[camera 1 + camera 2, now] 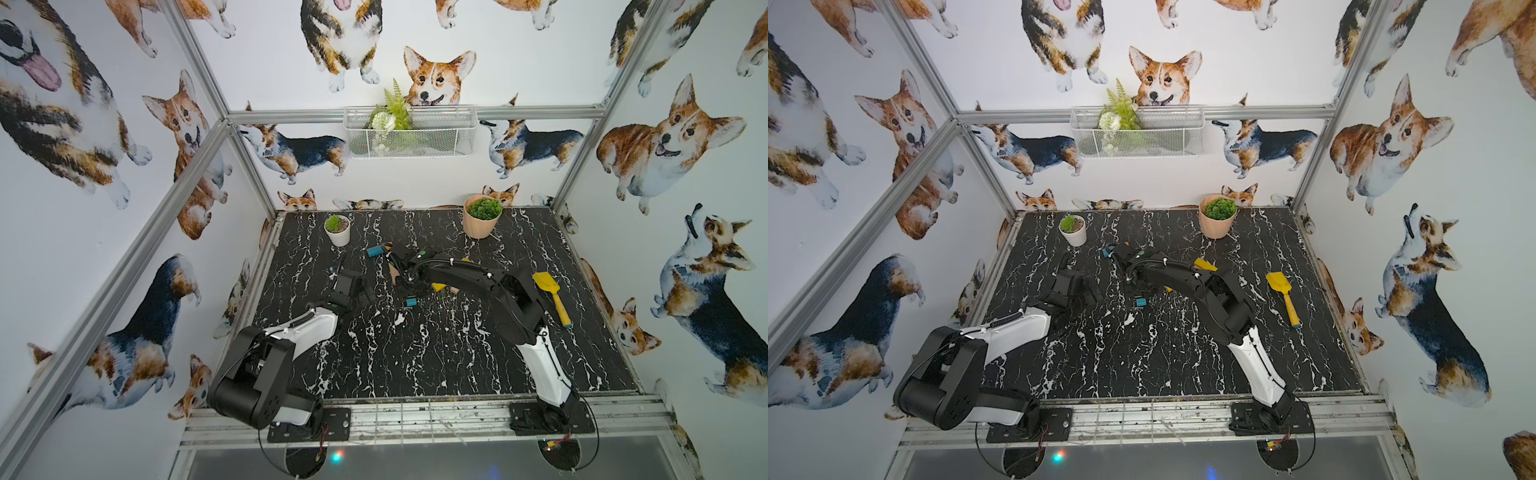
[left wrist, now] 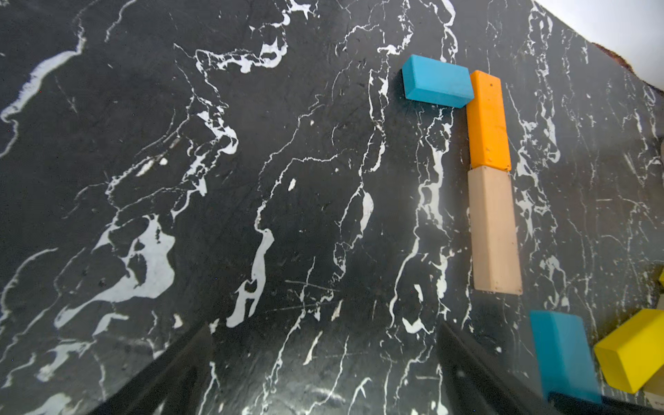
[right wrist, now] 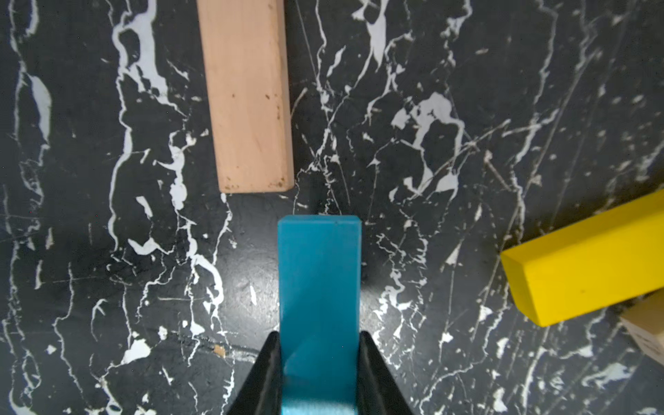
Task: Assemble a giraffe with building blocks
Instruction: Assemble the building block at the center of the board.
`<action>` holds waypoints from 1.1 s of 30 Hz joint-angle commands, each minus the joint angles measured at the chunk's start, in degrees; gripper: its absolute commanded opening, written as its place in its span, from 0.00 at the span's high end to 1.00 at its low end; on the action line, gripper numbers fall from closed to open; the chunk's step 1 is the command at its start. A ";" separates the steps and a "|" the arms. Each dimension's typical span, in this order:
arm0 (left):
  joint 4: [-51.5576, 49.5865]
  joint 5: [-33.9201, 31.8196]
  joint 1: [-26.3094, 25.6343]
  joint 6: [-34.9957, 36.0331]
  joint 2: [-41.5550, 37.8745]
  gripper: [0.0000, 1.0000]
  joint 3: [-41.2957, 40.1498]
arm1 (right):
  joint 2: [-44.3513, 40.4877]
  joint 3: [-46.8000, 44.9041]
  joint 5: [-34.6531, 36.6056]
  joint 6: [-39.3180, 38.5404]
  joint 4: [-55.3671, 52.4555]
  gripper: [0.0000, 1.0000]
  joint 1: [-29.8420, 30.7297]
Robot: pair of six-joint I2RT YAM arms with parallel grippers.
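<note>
Right wrist view shows the right gripper (image 3: 318, 336) with its jaws clamped on the two long sides of a teal block (image 3: 319, 273). The block's free end points away from the camera, low over the black marble table (image 3: 107, 215); whether it rests on the marble I cannot tell. Just past that end, shifted sideways and not touching it, lies the end of a tan block (image 3: 248, 97). A yellow block (image 3: 589, 258) lies at an angle well apart from them, one end beside a second tan block (image 3: 646, 327) that the frame edge cuts off.

From the left wrist view, the left gripper (image 2: 323, 377) hangs over bare marble with its jaws spread wide and nothing between them. The partly built giraffe (image 2: 489, 172) lies flat near it. A teal head block (image 2: 436, 81) touches the side of an orange block (image 2: 488, 120) at its far end, and the orange block butts end to end against the tan block in one straight line. The held teal block sits near the tan block's free end with a gap between them.

In both top views the arms meet near the table's middle, and the right arm hides most of the blocks. A yellow toy shovel (image 1: 550, 297) lies well apart toward the robot's right. At the back stand a white pot (image 1: 337, 237) and a peach pot (image 1: 480, 226).
</note>
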 commanded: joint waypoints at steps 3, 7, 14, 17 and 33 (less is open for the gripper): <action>2.39 0.92 0.22 -0.45 -0.96 0.00 -0.26 | 1.15 1.42 -1.37 2.56 0.22 0.91 0.87; 3.00 1.18 0.19 -0.36 -0.90 0.00 -0.50 | 2.02 2.41 -0.97 2.56 -0.35 0.91 1.53; 3.34 1.71 0.22 -0.26 -0.58 0.00 -0.49 | 3.15 2.68 0.13 2.38 -0.26 0.90 1.71; 3.31 1.65 0.15 -0.17 -0.64 0.00 -0.46 | 3.65 2.85 0.76 1.86 -0.26 0.89 1.71; 3.26 1.72 0.21 0.17 -0.72 0.00 -0.35 | 5.59 4.35 -0.11 1.25 -0.68 0.87 1.71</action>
